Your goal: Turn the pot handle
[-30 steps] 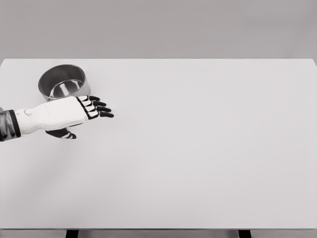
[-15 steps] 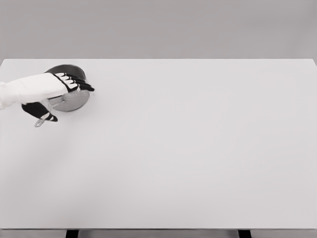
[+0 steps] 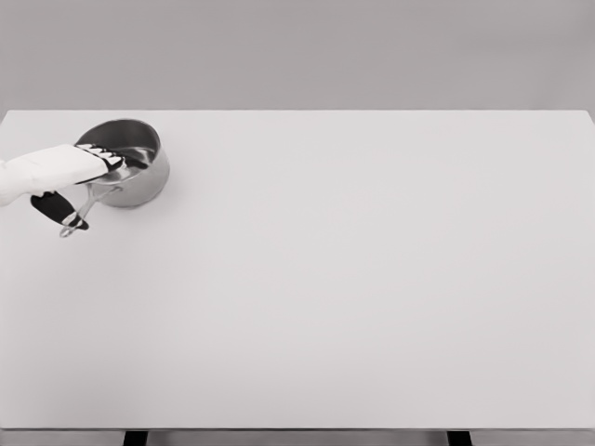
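Note:
A shiny steel pot (image 3: 139, 177) stands at the table's far left. Its thin metal handle (image 3: 82, 209) points down and to the left, ending near the table's left edge. My left hand (image 3: 91, 186) comes in from the left and lies just above the handle's root. The black fingers (image 3: 113, 160) stretch out across the pot's near-left rim, and the thumb (image 3: 58, 211) hangs below, beside the handle. The fingers look extended, not curled around the handle. The place where the handle joins the pot shows just below the palm.
The white table (image 3: 353, 279) spreads wide to the right and toward the front edge. Its left edge lies close beside the pot handle and the hand.
The left hand rose from in front of the pot to above it, then drew back left. The handle, hidden a second ago, now shows at the lower left.

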